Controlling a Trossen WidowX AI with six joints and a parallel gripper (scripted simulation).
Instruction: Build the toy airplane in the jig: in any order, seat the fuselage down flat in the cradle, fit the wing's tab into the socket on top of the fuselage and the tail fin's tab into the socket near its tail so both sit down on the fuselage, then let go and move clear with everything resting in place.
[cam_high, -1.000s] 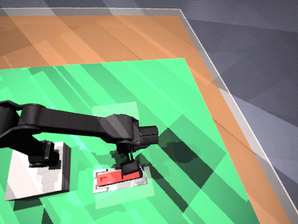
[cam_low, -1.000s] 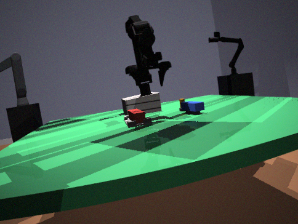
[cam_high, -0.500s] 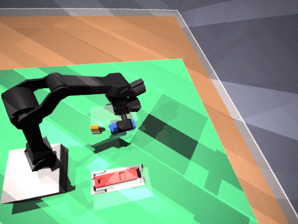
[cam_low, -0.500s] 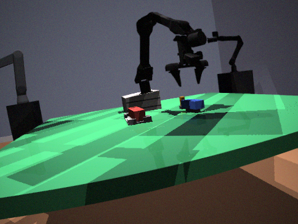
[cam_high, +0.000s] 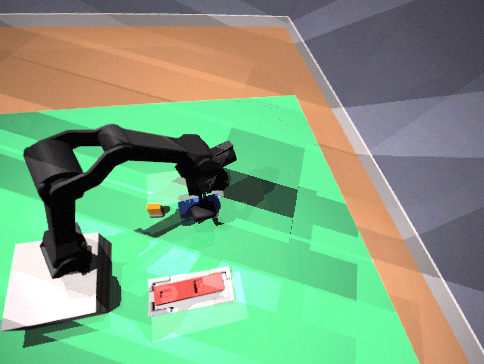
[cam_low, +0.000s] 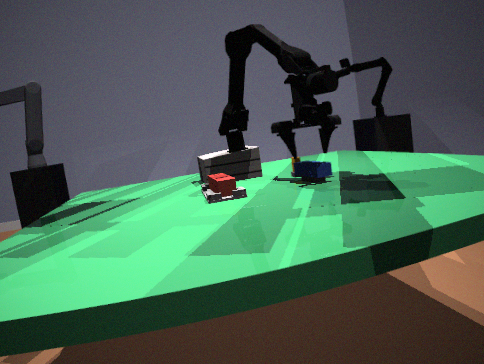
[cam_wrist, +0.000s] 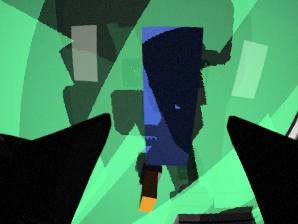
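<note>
Top view shows fuselage sockets (cam_high: 196, 286), exterior hides them

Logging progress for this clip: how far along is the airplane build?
Red fuselage looks seated in the cradle, both sockets unfilled. Nothing is in hand: the open gripper is above the blue wing. Wing and orange tail fin remain to be fitted.
</note>
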